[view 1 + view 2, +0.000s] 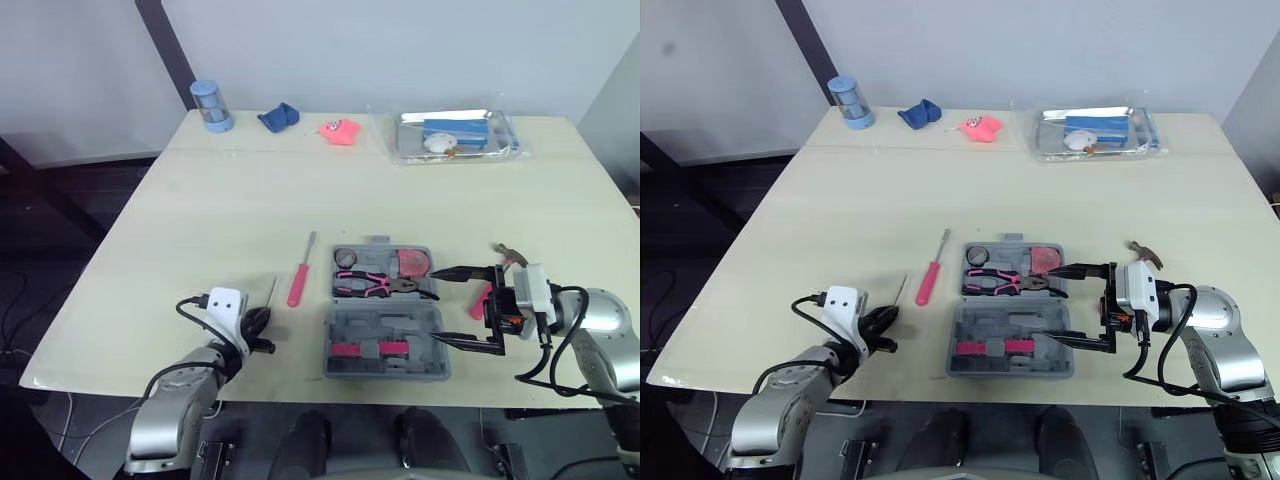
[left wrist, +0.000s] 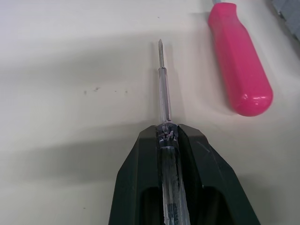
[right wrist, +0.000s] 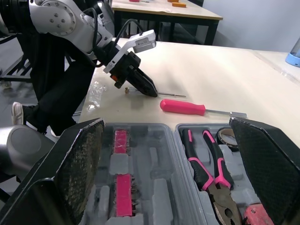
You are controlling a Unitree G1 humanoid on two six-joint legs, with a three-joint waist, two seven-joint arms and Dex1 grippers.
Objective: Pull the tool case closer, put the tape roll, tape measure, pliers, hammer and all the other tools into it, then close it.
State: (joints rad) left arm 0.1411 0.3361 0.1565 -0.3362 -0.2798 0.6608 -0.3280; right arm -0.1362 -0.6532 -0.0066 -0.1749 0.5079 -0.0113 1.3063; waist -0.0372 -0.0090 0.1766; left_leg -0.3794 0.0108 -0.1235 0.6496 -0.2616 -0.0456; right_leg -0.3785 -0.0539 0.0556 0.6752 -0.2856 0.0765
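Tool case (image 1: pixel 385 345) open at near edge holding pliers (image 1: pixel 375 284), tape roll (image 1: pixel 346 257), probably tape measure (image 1: pixel 410 263); left gripper (image 1: pixel 258 325) clamped on small screwdriver (image 2: pixel 162 89) left of it, right gripper (image 1: pixel 437 306) spread wide at its right; pink screwdriver (image 1: pixel 299 280), hammer (image 1: pixel 508 254) lie out on counter (image 1: pixel 200 220)

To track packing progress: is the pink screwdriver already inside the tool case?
No, the pink screwdriver lies on the table, outside the tool case.
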